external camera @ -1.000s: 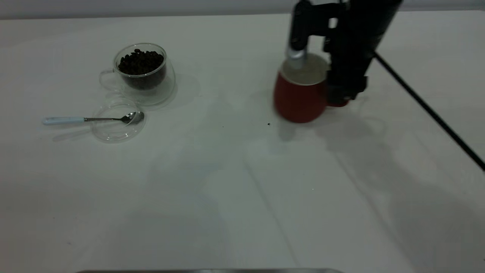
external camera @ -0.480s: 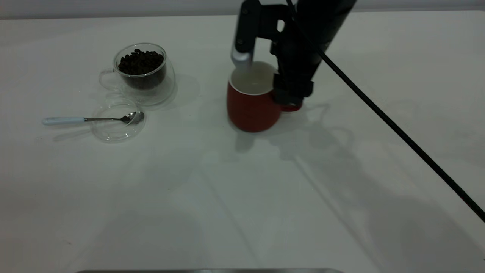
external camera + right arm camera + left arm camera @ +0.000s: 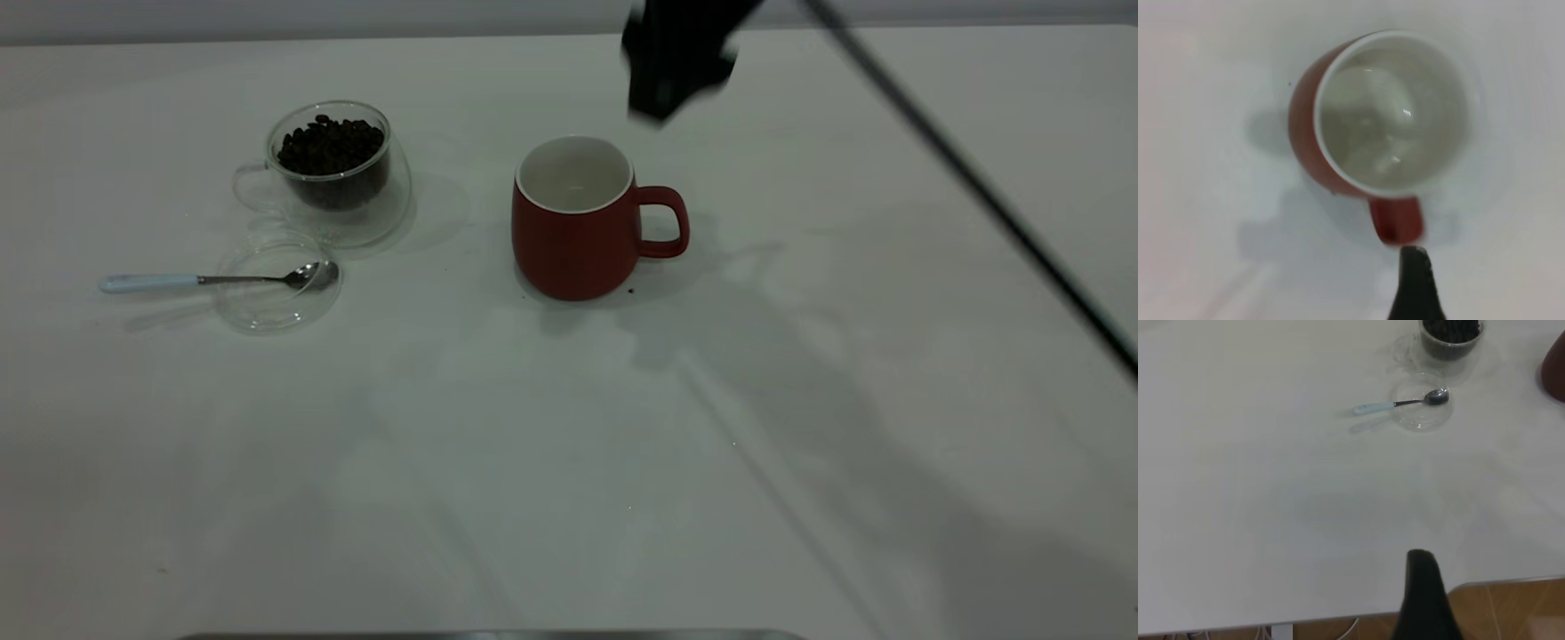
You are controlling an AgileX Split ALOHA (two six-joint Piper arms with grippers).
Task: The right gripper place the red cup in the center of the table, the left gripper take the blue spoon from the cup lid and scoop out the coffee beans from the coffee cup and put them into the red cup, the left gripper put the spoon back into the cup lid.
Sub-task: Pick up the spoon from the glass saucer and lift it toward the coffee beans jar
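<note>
The red cup point(image 3: 573, 227) stands upright and empty near the middle of the table point(image 3: 569, 462), with its handle toward the right; the right wrist view point(image 3: 1391, 113) looks straight down into it. My right gripper point(image 3: 671, 93) is open and empty, raised above and behind the handle. The coffee cup point(image 3: 333, 173) holding coffee beans point(image 3: 331, 147) stands at the back left. In front of it lies the cup lid point(image 3: 277, 284), with the blue spoon point(image 3: 213, 281) resting bowl-in-lid and handle pointing left. My left gripper point(image 3: 1431, 607) is parked near the table's edge, far from the spoon point(image 3: 1401, 403).
The right arm's black cable point(image 3: 978, 187) runs diagonally across the right side of the table. A small dark speck point(image 3: 631, 290) lies by the red cup's base. The table's edge point(image 3: 1498, 583) shows in the left wrist view.
The right gripper slid the red cup leftward to the table's middle with its fingers open and rose up and back. The coffee cup, lid and spoon have not moved.
</note>
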